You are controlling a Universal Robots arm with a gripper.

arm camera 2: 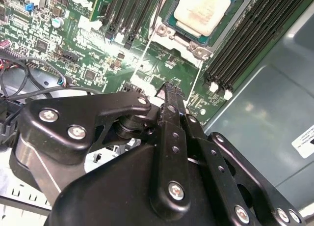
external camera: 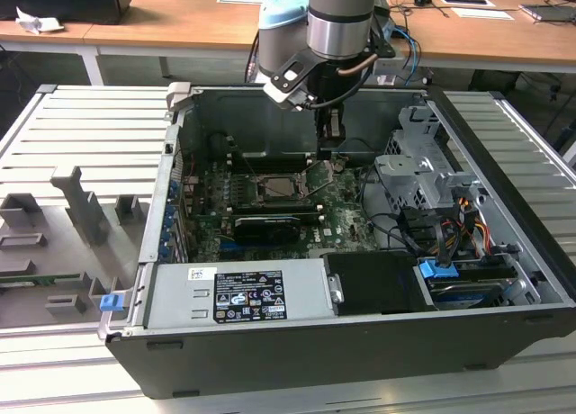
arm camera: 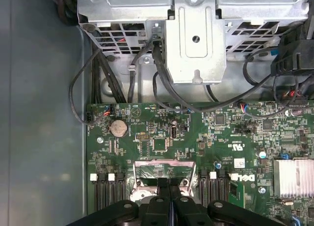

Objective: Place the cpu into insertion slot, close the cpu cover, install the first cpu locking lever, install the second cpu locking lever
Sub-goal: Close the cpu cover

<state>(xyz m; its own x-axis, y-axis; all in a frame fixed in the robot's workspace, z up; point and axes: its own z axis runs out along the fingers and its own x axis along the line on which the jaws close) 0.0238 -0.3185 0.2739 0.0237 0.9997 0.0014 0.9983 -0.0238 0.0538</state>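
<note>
Fingers (arm camera 2: 172,132) of my gripper (arm camera: 169,185) sit pressed together with nothing clamped between them (no gap that I can make out in both wrist views). Just past the tips, on the green board (arm camera: 162,137) beneath the hand, the cpu (arm camera 2: 203,10) lies in the insertion slot (external camera: 263,189), with the silver cpu cover (arm camera 2: 195,48) standing open beside it.

Matt silver-beige metal cpu (arm camera 2: 202,11), smooth black gripper (arm camera 2: 172,90), glossy green circuit board (arm camera: 196,137).
</note>
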